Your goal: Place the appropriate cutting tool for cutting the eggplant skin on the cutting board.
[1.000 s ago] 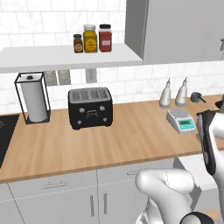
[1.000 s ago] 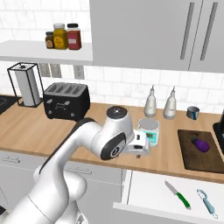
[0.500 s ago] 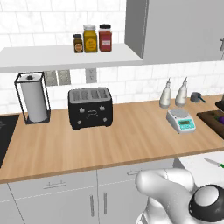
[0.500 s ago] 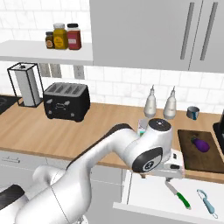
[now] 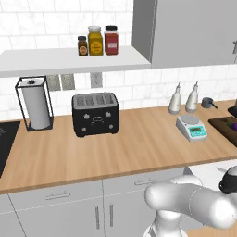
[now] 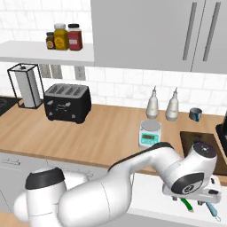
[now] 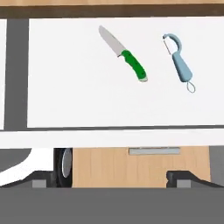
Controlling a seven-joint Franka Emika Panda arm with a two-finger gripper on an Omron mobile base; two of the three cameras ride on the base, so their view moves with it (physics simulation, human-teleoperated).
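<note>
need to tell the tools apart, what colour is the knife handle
Green, on the knife; clearest in the hand view.

Flat, even, rendered light is filling every view, bright and without glare. The shelf (image 5: 69, 60) is casting only a faint shade on the wall tiles under it. In the hand view the knife (image 7: 124, 54) and peeler (image 7: 179, 63) are lying almost shadowless on the white drawer floor (image 7: 65, 83). Edges are looking slightly soft and pixelated; straight lines are showing no bending.
</note>
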